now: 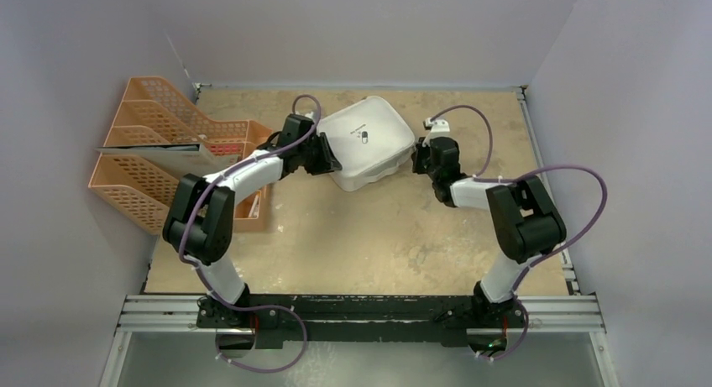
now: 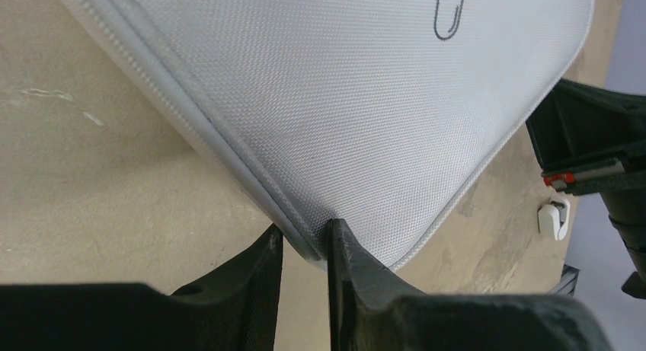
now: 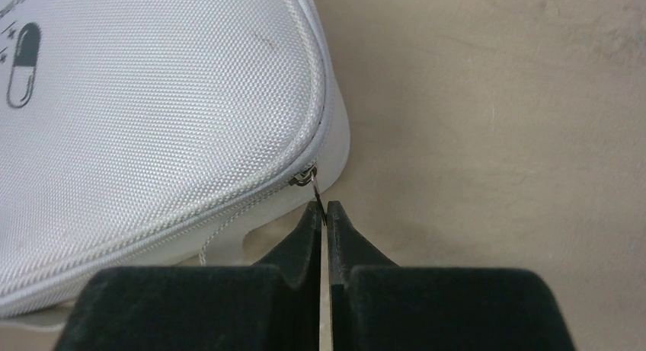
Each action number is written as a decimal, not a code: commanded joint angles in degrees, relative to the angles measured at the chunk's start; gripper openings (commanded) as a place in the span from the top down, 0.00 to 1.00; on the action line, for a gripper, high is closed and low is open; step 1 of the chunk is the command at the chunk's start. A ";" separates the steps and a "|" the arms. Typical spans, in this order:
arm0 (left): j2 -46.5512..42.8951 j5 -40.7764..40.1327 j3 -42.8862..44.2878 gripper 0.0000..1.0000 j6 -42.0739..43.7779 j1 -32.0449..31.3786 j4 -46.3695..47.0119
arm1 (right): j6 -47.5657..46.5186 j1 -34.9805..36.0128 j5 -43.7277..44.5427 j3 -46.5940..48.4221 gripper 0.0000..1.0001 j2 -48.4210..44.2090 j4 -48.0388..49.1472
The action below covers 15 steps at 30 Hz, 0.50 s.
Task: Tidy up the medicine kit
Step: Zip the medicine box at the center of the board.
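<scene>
The left arm (image 1: 252,173) and right arm (image 1: 470,192) have white links and black joints (a purple cable (image 1: 578,168) loops along each).

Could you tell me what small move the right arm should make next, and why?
Probably draw the zipper pull slowly along the zip of the medicine kit. The right gripper is shut on that pull, and the left gripper pinches the kit's edge, which should brace it.

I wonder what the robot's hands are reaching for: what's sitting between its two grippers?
The white medicine kit, clearest in the top view. The left gripper pinches its rim; the right gripper pinches its zip pull.
</scene>
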 commanded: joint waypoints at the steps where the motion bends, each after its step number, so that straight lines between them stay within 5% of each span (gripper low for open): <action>1: -0.47 -6.30 0.89 0.80 8.43 3.68 -12.80 | 3.62 -0.95 3.91 -6.16 1.00 -6.74 0.60; 8: 6.31 -9.31 14.26 0.79 12.37 5.64 -15.52 | 9.02 3.39 1.18 -13.06 1.00 -13.27 -3.05; 15: 5.49 -8.04 25.81 0.65 13.04 5.89 -19.40 | 13.95 15.84 4.68 -14.48 1.00 -16.77 -5.66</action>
